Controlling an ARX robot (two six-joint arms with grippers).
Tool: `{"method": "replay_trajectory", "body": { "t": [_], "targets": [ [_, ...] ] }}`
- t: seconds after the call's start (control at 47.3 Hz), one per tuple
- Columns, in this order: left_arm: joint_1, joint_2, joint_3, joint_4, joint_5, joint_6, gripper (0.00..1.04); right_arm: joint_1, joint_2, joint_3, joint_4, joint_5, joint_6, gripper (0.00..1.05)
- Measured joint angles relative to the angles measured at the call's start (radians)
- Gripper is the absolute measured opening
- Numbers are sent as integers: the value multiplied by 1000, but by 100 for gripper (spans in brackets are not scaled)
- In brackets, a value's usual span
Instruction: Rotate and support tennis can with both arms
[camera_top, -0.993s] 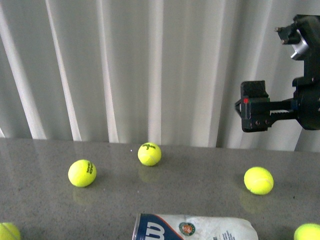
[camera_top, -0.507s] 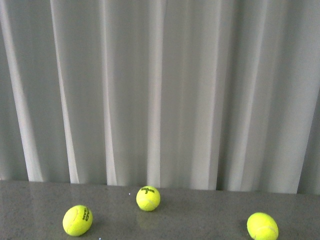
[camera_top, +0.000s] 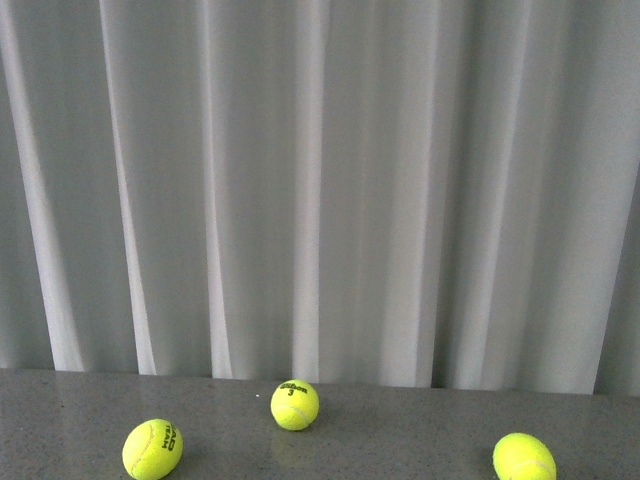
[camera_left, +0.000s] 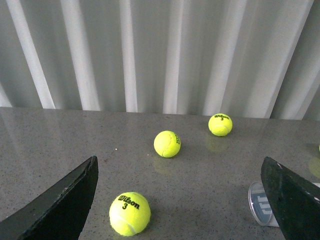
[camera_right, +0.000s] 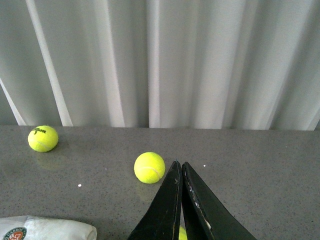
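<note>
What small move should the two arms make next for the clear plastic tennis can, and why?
Probably open the right gripper first: its jaws are pressed together, while the left gripper is wide open. The clear plastic tennis can lies on the grey table, apparently held by neither.

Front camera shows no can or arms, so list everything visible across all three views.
tennis can: one, clear with blue-white label, lying on its side on the table; not in the front view.
tennis balls: at least four, yellow-green, loose and apart on the table; three in the front view.
table: one, speckled grey, under everything.
curtain: one, white, pleated, behind the table.
left fingers: two, black, wide open, holding nothing.
right fingers: two, black, shut together, holding nothing.
</note>
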Motion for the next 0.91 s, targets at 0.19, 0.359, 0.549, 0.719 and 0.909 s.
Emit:
{"method": "replay_trajectory", "body": {
  "t": [0.19,0.359,0.549,0.719,0.909],
  "targets": [
    [0,0,0,0,0,0,98,-1,-157,-57,-115,-5,0,3],
    [0,0,0,0,0,0,98,-1,-308,-71,-248,-5,0,3],
    [0,0,0,0,0,0,98,-1,-427,-72,-357,-6,0,3],
    [0,0,0,0,0,0,98,-1,-513,-72,-437,-6,0,3],
    [0,0,0,0,0,0,98,-1,-607,-72,-527,-6,0,3]
  ]
}}
